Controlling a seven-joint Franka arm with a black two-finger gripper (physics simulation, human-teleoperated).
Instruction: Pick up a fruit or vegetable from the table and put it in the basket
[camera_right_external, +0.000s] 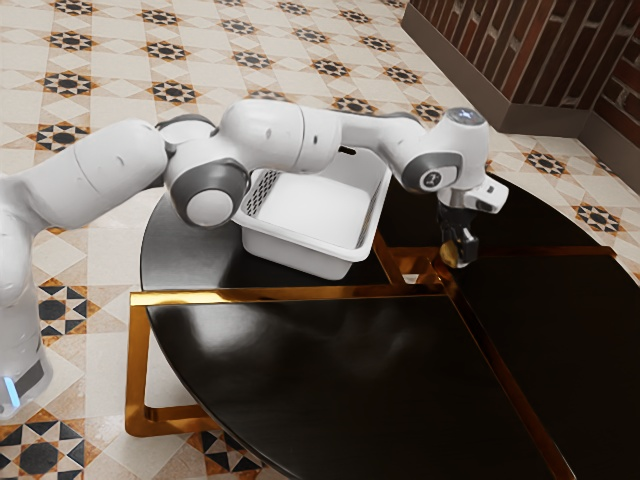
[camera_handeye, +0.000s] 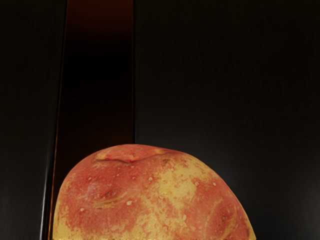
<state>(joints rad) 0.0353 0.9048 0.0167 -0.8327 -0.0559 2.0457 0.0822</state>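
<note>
My gripper (camera_right_external: 458, 257) points down over the table (camera_right_external: 380, 350); whether it is gripping, I cannot tell. The red-yellow fruit (camera_handeye: 150, 195) sits right at its tip, toward nine o'clock in the exterior view, roundish, with no clear long axis. Beyond, between nine and ten o'clock from the gripper, stands the white basket (camera_right_external: 290, 252), which the fruit must reach.

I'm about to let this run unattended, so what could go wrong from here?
The round, smooth-looking fruit at the gripper could slip or roll away if the grip is poor. The basket stands to one side with raised walls, so a carry kept too low might knock the fruit against its rim or push the basket.
</note>
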